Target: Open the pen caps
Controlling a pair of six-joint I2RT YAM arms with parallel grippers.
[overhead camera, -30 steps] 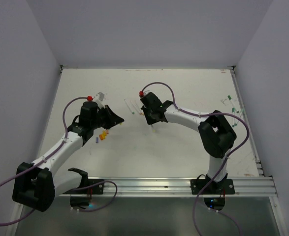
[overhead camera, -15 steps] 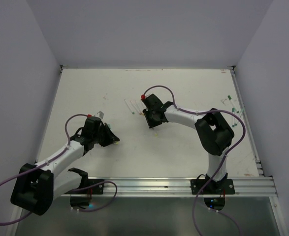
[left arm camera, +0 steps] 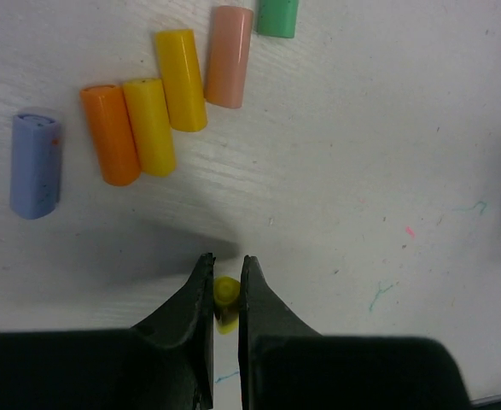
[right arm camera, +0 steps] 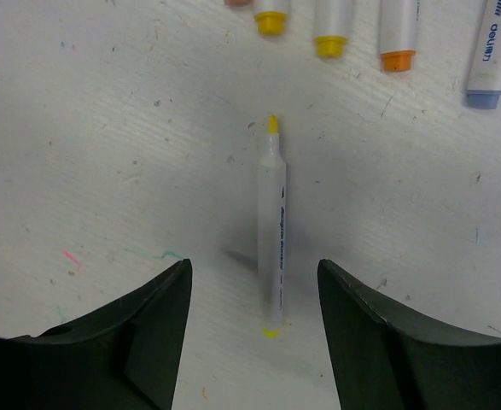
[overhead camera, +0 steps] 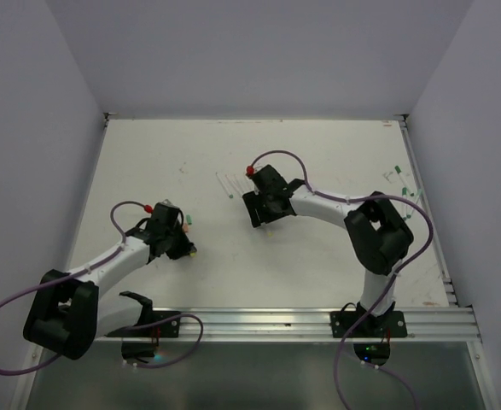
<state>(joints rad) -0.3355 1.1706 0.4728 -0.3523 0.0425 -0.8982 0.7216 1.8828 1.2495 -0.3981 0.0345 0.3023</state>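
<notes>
Left gripper (left arm camera: 225, 259), clamped on a yellow cap (left arm camera: 225, 301), must drop it by the far caps (left arm camera: 148, 124); right gripper (right arm camera: 252, 266) gapes empty over the uncapped pen (right arm camera: 272, 231).

Smooth plastic pen caps (left arm camera: 109, 134); matt, ink-flecked table (left arm camera: 361, 128)

Dark lettering on the blue-ended pen (right arm camera: 492, 43) is cropped, perhaps a brand; unreadable.
</notes>
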